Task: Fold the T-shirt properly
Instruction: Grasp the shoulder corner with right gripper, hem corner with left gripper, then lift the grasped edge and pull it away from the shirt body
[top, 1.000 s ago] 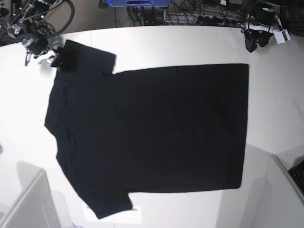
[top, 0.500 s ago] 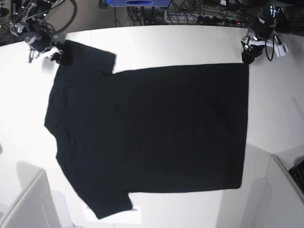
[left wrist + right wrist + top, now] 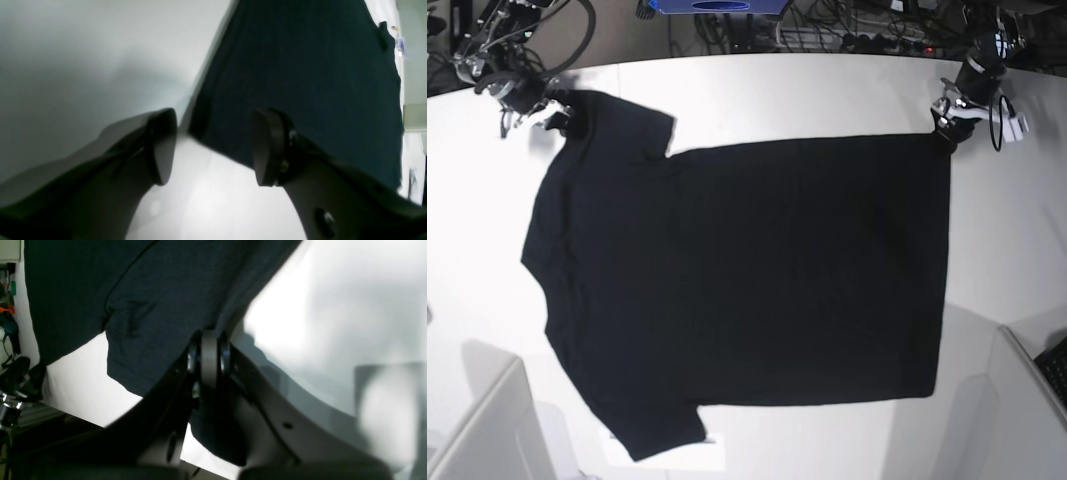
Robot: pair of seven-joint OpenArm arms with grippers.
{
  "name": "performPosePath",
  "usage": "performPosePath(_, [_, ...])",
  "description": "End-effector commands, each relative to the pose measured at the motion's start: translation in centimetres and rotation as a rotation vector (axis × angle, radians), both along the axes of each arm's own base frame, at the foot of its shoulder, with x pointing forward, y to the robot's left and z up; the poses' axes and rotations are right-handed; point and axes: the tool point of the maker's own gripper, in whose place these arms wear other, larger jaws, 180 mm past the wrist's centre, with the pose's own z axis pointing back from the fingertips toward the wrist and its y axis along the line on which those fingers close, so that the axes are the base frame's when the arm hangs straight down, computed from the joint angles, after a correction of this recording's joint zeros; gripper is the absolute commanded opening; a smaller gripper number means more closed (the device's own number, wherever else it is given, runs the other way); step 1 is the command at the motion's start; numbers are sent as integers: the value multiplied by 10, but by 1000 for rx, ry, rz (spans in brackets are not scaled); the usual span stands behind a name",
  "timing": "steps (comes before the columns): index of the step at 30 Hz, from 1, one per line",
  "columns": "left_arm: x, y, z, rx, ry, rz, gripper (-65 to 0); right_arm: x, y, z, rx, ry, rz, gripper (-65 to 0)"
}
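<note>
From my left wrist camera, my left pincer stands partly open with nothing between its two dark pads; the hem corner of the large black short-sleeved cloth T-shirt lies on the white table just ahead of the gap, reaching away from me, and the right-hand pad sits over the cloth's edge while the left-hand pad is over bare table. From my right wrist camera, my right pincer is pressed fully together, and dark shirt cloth hangs at both sides of the pads; it looks pinched at the sleeve's edge, with the sleeve spreading out ahead and to the left of my fingers. From the base camera, the T-shirt lies flat, plain side up, across the table's middle, its far sleeve corner at my right pincer and its far hem corner at my left pincer.
</note>
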Motion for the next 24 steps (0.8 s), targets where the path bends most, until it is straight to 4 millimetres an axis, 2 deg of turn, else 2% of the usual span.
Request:
performPosePath(1, [-3,1,-4,-6,30,-11,-309,-21,-1,-13,-38,109,46,-650])
performPosePath(3, [0,-1,-10,-24,41,-11,-311,-21,-1,-13,-38,107,45,-650])
performPosePath(12, [6,-11,-14,-52,36,-14,-321,-20,-5,-12,-44,103,34,-650])
performPosePath(14, [7,-23,-18,-66,47,-45,-375,-20,-6,-12,-46,103,34,-650])
performPosePath(18, [9,-32,-20,-77,49,-68,-624,-20,-6,-11,-49,100,35,-650])
performPosePath(19, [9,-31,-19,-77,47,-63,-650,-19,-6,-11,-50,98,35,-650])
performPosePath(24, [9,-25,-10,-46,36,-80,-650,-20,-8,-10,-54,99,33,-650])
